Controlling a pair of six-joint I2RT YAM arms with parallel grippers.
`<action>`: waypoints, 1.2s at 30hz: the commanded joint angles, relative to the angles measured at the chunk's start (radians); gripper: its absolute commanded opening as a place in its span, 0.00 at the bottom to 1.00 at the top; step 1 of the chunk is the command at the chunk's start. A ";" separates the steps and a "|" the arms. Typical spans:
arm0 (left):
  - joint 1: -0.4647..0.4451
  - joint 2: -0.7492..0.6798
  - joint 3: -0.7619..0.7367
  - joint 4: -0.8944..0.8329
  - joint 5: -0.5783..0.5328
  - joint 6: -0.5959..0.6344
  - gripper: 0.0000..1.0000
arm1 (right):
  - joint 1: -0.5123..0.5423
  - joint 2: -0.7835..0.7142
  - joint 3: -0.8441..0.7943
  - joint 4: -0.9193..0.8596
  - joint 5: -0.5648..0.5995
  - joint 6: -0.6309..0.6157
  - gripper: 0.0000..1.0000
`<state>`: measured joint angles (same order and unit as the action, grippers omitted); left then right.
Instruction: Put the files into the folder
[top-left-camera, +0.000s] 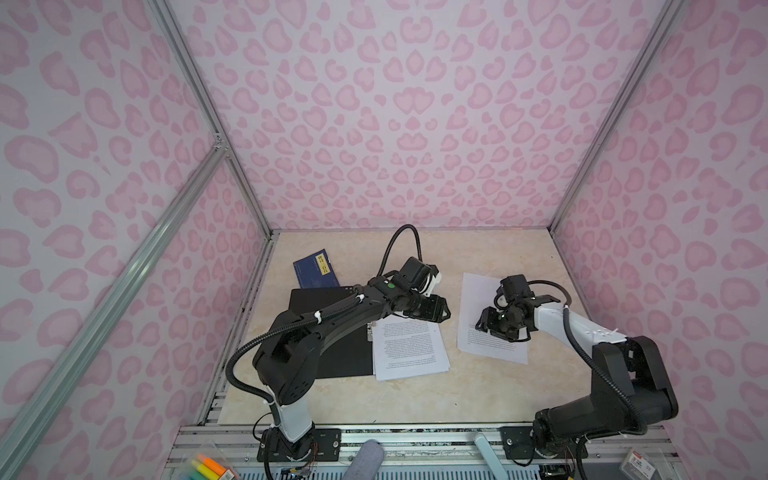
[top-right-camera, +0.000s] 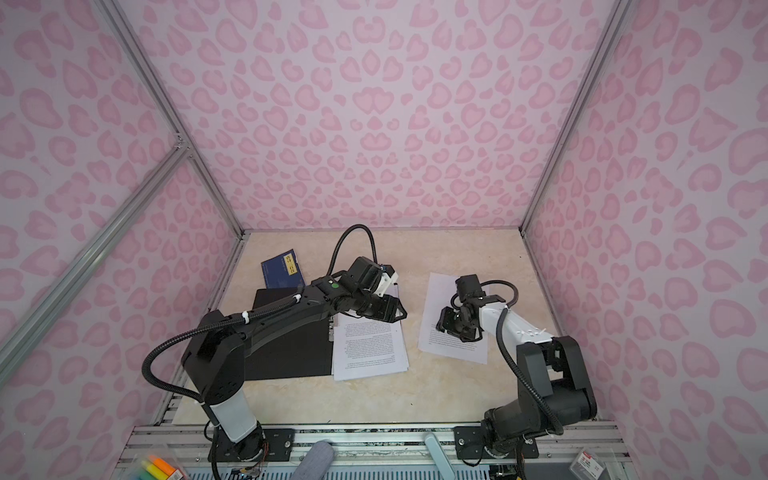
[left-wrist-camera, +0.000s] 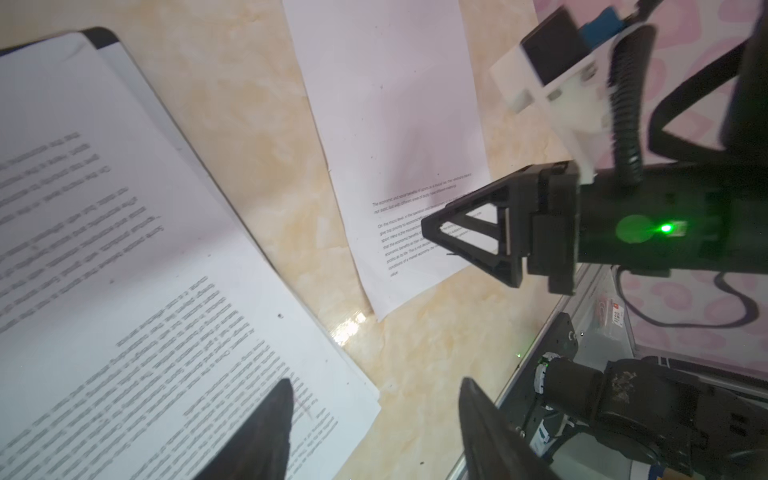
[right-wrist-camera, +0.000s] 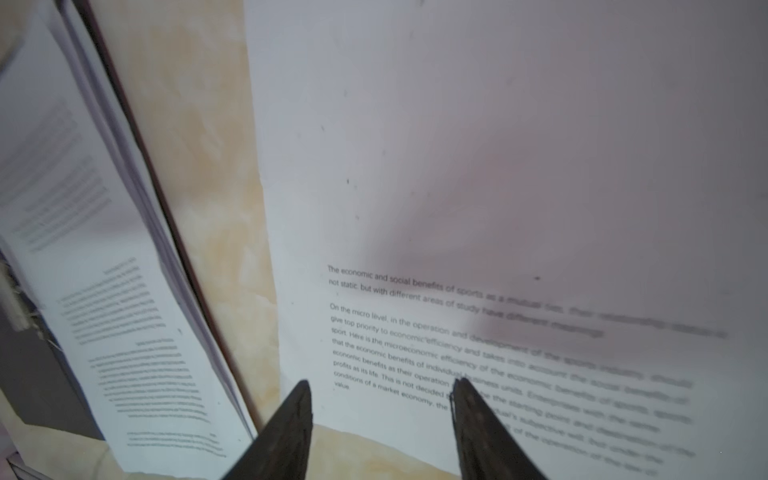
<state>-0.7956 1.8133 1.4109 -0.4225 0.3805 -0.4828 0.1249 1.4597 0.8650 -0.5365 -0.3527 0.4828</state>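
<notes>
Right wrist view, right fingers (right-wrist-camera: 287, 428) parted, angled over files (right-wrist-camera: 498, 166).

We see soft, even light in both top views, the pink walls (top-left-camera: 415, 104) dimming toward the corners, and the wide lens splays the metal posts (top-left-camera: 198, 95) outward at the edges. In the left wrist view a small glare patch shines on the marble table (left-wrist-camera: 349, 328), a green lamp (left-wrist-camera: 665, 227) flares, and the print on the stacked files (left-wrist-camera: 124, 291) smears with blur. In the right wrist view a soft grey shadow lies across the loose sheet (right-wrist-camera: 457, 232). Its opening words read sharp and its line ends melt away. The stacked files there are out of focus.
</notes>
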 joint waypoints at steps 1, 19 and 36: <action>-0.041 0.066 0.078 0.014 0.031 -0.010 0.64 | -0.099 -0.003 0.069 0.024 -0.047 0.015 0.66; -0.185 0.477 0.384 -0.082 0.026 0.021 0.66 | -0.352 0.484 0.417 0.281 0.047 -0.062 0.82; -0.174 0.526 0.378 -0.145 -0.072 -0.043 0.70 | -0.355 0.614 0.424 0.167 -0.213 0.034 0.80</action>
<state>-0.9726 2.3131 1.7992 -0.5049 0.3859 -0.5148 -0.2317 2.0743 1.3453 -0.1898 -0.5426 0.4728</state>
